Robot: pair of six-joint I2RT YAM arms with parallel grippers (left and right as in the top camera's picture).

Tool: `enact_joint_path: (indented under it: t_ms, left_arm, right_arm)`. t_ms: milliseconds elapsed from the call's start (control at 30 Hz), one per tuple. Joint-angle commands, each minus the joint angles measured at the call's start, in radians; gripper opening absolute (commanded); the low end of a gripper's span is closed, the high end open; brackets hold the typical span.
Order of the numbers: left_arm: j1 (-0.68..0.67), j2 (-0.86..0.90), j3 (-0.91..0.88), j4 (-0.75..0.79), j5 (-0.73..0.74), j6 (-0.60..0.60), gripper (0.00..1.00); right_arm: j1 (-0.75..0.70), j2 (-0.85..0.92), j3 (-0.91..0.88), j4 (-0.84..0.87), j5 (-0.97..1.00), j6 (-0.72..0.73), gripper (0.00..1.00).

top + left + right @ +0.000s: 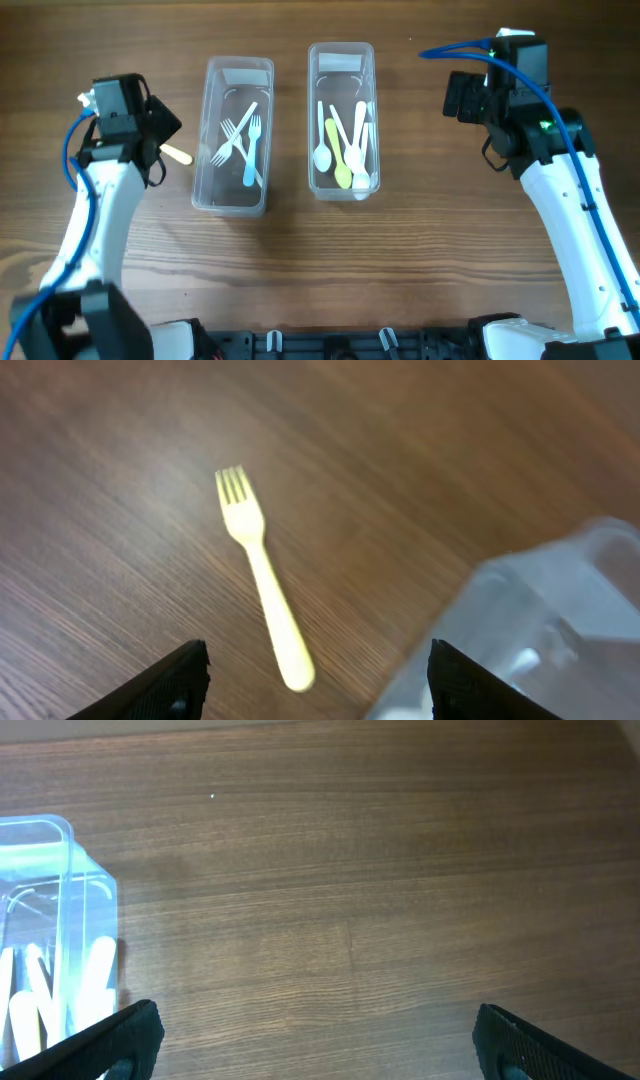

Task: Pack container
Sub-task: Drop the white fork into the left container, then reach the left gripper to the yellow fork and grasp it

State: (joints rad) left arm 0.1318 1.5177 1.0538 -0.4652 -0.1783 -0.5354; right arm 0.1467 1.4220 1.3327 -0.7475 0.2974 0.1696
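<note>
A pale yellow fork [262, 575] lies flat on the wooden table, left of the left clear container [234, 135]; only its handle end [178, 154] shows in the overhead view. My left gripper [318, 680] is open above the fork's handle, with nothing held. The left container holds several forks, white and blue. The right clear container [341, 120] holds several spoons, white and yellow; its corner shows in the right wrist view [60, 920]. My right gripper [315, 1040] is open and empty over bare table, to the right of that container.
The left container's corner [540, 630] sits close to the right of my left gripper. Bare wooden table lies in front of both containers and to the right of the spoon container.
</note>
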Motion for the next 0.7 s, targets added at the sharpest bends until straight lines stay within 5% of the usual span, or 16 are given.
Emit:
enact_joint_path:
  t_ms: [0, 267, 667]
  left_arm:
    - [0.014, 0.127, 0.006, 0.057, -0.043, -0.135, 0.74]
    - [0.014, 0.3, 0.006, 0.092, -0.04, -0.193, 0.6]
    - [0.021, 0.364, 0.006, 0.143, -0.053, -0.233, 0.61]
  right_arm:
    - [-0.002, 0.001, 0.016, 0.002, 0.023, -0.013, 1.0]
    - [-0.002, 0.001, 0.016, 0.002, 0.023, -0.013, 1.0]
    - [-0.002, 0.001, 0.016, 0.002, 0.023, -0.013, 1.0]
